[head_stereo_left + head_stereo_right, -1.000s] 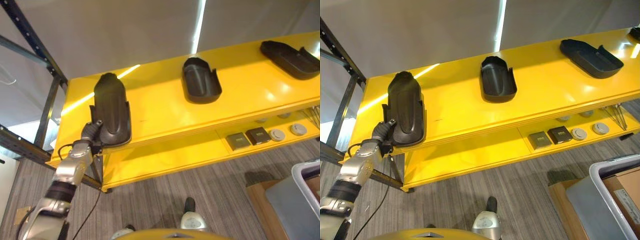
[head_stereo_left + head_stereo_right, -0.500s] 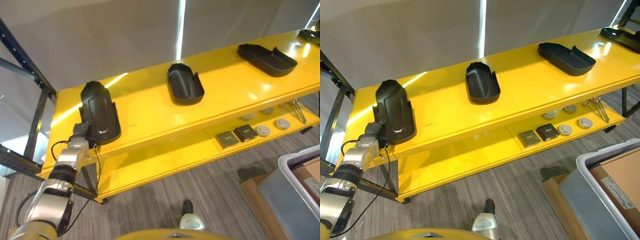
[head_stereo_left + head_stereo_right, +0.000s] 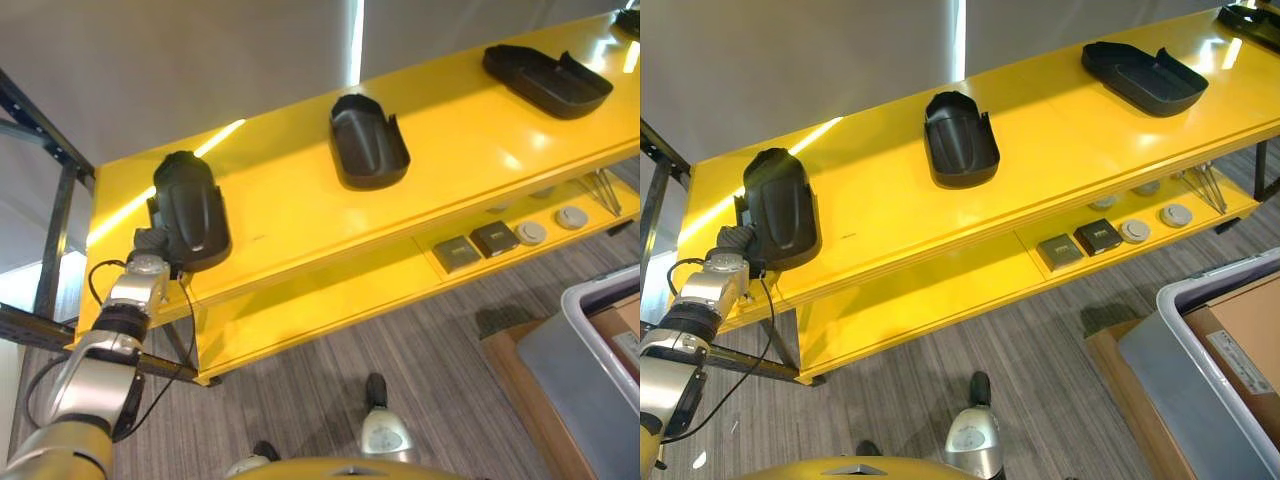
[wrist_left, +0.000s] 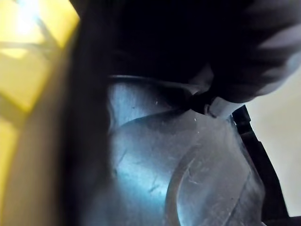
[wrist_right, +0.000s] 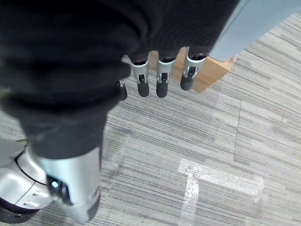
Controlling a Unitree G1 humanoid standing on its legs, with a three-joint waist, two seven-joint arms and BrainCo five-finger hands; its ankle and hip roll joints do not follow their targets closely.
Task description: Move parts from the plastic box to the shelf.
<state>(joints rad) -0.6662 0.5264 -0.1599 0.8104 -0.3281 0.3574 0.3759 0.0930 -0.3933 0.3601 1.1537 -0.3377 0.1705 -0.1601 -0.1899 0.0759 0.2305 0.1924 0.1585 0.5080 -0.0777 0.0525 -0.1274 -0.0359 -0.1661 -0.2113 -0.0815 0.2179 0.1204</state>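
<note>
A long yellow shelf point(image 3: 300, 200) carries four black moulded parts. The leftmost black part point(image 3: 190, 210) lies dome up near the shelf's left end. My left hand point(image 3: 150, 245) is at that part's near end, at the shelf's front edge, and its fingers point(image 4: 221, 106) press on the part's glossy shell point(image 4: 178, 174). Two more black parts, one point(image 3: 368, 142) mid-shelf and one point(image 3: 547, 78) further right, lie hollow side up. The grey plastic box point(image 3: 600, 310) stands on the floor at lower right. My right hand point(image 5: 160, 75) hangs over the carpet with straight fingers and holds nothing.
A lower yellow shelf board holds two dark square pieces point(image 3: 455, 253) and four round ones point(image 3: 571, 216). A dark metal rack frame point(image 3: 40, 130) stands left of the shelf. A wooden crate point(image 5: 211, 75) sits under the grey box.
The whole picture has shifted, so the camera moved. My left hand stays at the near end of the leftmost black part, which has moved back from the shelf's front edge.
</note>
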